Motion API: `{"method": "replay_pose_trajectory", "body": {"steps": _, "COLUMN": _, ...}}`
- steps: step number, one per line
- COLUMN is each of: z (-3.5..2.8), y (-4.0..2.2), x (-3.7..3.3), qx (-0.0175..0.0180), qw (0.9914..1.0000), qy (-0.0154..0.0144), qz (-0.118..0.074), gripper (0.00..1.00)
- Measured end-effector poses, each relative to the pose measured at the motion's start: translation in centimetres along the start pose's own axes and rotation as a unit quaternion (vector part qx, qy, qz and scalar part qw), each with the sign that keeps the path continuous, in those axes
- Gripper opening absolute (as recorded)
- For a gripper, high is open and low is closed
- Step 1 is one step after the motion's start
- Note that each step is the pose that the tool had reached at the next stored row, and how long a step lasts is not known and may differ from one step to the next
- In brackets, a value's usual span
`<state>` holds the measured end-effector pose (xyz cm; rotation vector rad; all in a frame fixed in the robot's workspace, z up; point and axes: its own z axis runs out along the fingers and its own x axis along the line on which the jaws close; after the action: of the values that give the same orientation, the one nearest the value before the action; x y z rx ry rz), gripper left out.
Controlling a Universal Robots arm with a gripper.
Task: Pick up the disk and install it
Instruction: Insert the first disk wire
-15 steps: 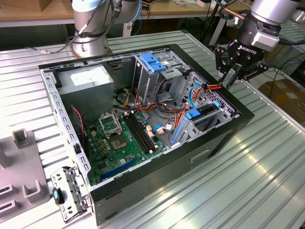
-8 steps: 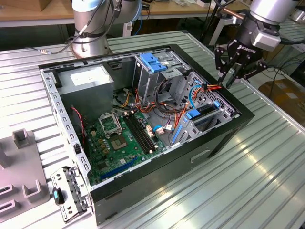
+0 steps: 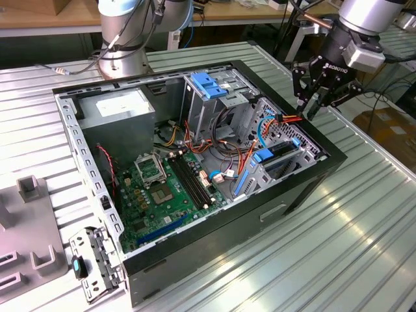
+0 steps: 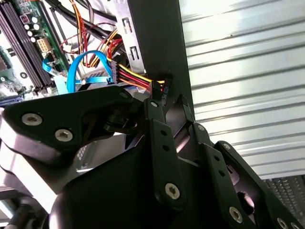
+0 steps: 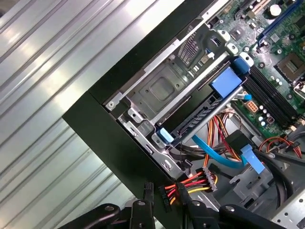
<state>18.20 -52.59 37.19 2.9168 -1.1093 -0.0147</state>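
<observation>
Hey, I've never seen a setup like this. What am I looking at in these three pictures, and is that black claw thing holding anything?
It is one grey robot arm working over an open black computer case that lies on a ribbed metal table. The exterior view comes from a camera standing off the arm. Both wrist views come from cameras riding on the arm and look past its black pincer into the case.

The pincer hangs at the case's edge on the exterior view's right, close to a black plug with red and yellow wires. It is not gripping anything.

Inside are a green circuit board and a grey power supply box. The dark disk in its blue plastic frame appears to sit in the corner bay.
</observation>
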Motion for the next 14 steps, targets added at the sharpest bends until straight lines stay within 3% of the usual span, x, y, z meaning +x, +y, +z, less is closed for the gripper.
{"method": "replay_pose_trajectory", "body": {"steps": 3, "z": 0.04, "y": 0.00, "x": 0.00, "qx": 0.0009, "qw": 0.99956, "qy": -0.0001, "qz": -0.030, "gripper": 0.32}}
{"method": "replay_pose_trajectory", "body": {"steps": 6, "z": 0.11, "y": 0.00, "x": 0.00, "qx": 0.0010, "qw": 0.99839, "qy": 0.0003, "qz": -0.057, "gripper": 0.32}}
{"method": "replay_pose_trajectory", "body": {"steps": 7, "z": 0.26, "y": 0.00, "x": 0.00, "qx": 0.0010, "qw": 0.99674, "qy": 0.0009, "qz": -0.081, "gripper": 0.32}}
{"method": "replay_pose_trajectory", "body": {"steps": 9, "z": 0.41, "y": -0.04, "x": -0.02, "qx": 0.0013, "qw": 0.99553, "qy": 0.0016, "qz": -0.094, "gripper": 0.32}}
{"method": "replay_pose_trajectory", "body": {"steps": 10, "z": 0.58, "y": -0.14, "x": -0.12, "qx": 0.0018, "qw": 0.99426, "qy": 0.0028, "qz": -0.107, "gripper": 0.32}}
{"method": "replay_pose_trajectory", "body": {"steps": 14, "z": 0.61, "y": -0.16, "x": -0.14, "qx": 0.0019, "qw": 0.99395, "qy": 0.0029, "qz": -0.110, "gripper": 0.32}}
